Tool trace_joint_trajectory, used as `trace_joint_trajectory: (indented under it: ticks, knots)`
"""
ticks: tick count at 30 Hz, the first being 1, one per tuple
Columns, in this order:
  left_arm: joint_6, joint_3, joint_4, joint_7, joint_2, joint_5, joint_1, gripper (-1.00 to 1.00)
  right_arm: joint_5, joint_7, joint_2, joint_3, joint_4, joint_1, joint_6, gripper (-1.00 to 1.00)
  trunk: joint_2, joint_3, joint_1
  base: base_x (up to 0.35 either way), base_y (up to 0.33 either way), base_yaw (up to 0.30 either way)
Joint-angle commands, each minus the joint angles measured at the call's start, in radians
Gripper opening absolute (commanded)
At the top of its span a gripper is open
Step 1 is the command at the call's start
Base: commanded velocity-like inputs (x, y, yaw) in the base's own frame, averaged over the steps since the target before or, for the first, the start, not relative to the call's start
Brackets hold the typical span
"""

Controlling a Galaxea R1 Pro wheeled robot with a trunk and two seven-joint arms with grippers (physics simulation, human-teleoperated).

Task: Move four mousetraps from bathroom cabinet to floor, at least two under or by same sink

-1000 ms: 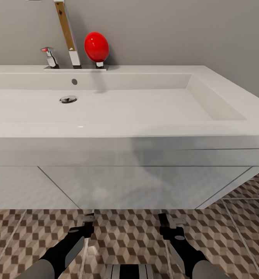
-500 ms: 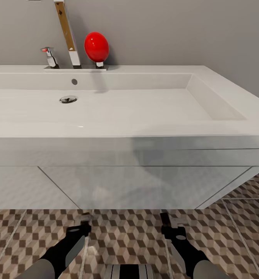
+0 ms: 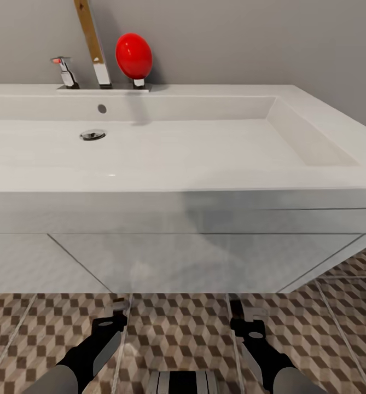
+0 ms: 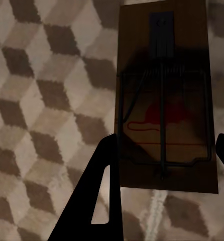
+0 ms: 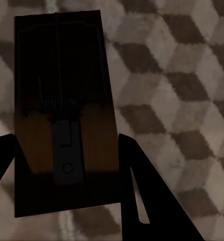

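**Two traps held low before the sink**

The left trap (image 4: 164, 95) sits between the left claw's (image 4: 164, 160) dark fingers (image 4: 99, 191), pinched at its edges, its wire bar and red mouse mark facing the left wrist camera. The right trap (image 5: 62, 113) is pinched the same way by the right claw (image 5: 64, 165), its metal plate near the fingers (image 5: 142, 191); this board lies in deep shade and its wire parts are hard to make out. Behind both boards is the cube-patterned floor (image 4: 41, 100); whether either trap touches the tiles cannot be told.

In the head view both arms reach forward and down from the bottom edge, the left claw (image 3: 118, 306) and right claw (image 3: 242, 313) low over the floor (image 3: 177, 334), just in front of the white unit (image 3: 204, 262) that carries the sink (image 3: 150, 148). The claw tips are small and partly lost against the unit's lower edge, and the traps are too small to pick out there. At the back of the basin stand a tap (image 3: 102, 74), a small chrome lever (image 3: 65, 71) and a red egg-shaped thing (image 3: 133, 56).
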State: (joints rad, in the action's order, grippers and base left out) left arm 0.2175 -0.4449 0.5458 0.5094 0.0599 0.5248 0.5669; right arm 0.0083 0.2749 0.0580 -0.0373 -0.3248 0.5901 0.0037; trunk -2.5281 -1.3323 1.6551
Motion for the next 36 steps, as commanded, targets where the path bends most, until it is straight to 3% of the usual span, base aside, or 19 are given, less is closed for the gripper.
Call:
trace_joint_trajectory:
  ticks: [1, 5, 27, 36]
  knots:
    - [0.005, -0.009, 0.003, 0.008, 0.001, 0.005, 0.001, -1.0, -0.002, 0.007, 0.0, -0.004, 0.0, 0.0, -0.001, -1.0, -0.001, -0.005, 0.0, 0.0, 0.0, 0.0]
    - [0.005, -0.009, 0.004, 0.008, 0.002, 0.004, 0.001, -1.0, -0.002, 0.007, 0.0, -0.004, 0.001, 0.0, -0.001, -1.0, -0.002, -0.02, 0.002, 0.0, 0.0, 0.0]
    - [0.005, -0.009, 0.006, 0.008, 0.002, 0.001, 0.001, -1.0, -0.008, 0.007, -0.006, -0.004, 0.0, 0.0, -0.001, -1.0, -0.002, -0.02, 0.002, 0.0, 0.0, 0.0]
    - [0.005, -0.01, 0.006, 0.008, 0.001, 0.001, 0.001, -1.0, -0.01, 0.007, -0.006, -0.004, 0.0, 0.0, -0.001, -1.0, -0.004, -0.055, 0.006, 0.0, 0.0, 0.0]
